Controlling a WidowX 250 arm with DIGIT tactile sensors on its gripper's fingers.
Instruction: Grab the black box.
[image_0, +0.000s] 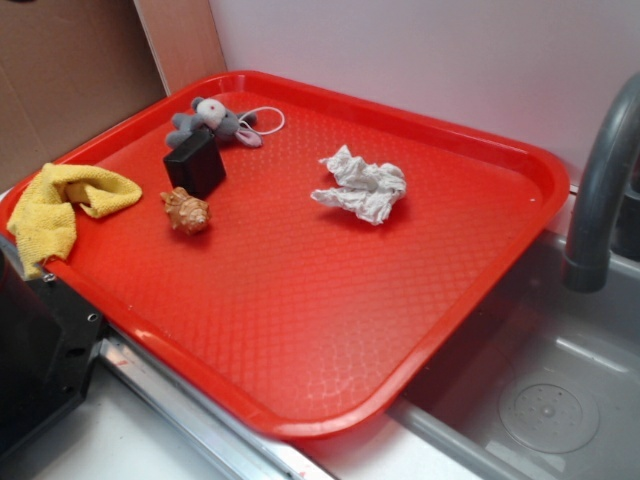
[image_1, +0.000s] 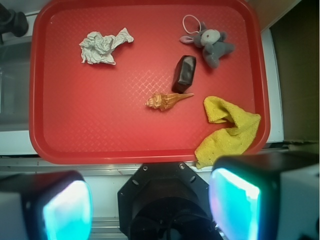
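The black box (image_0: 195, 163) (image_1: 183, 73) stands on the red tray (image_0: 330, 290) (image_1: 85, 130), between the grey plush mouse (image_0: 212, 121) (image_1: 210, 42) and the brown seashell (image_0: 186, 211) (image_1: 166, 100). In the wrist view my gripper (image_1: 150, 207) hangs high above the tray's near edge, far from the box. It is open, its two glowing pads (image_1: 67, 212) wide apart with nothing between them. The gripper does not show in the exterior view.
A crumpled white paper (image_0: 362, 186) (image_1: 102, 47) lies mid-tray. A yellow cloth (image_0: 62, 205) (image_1: 227, 131) drapes over the tray rim. A black mount with screws (image_1: 165, 205) sits below the gripper. A grey faucet (image_0: 600, 180) and sink (image_0: 545, 400) are beside the tray.
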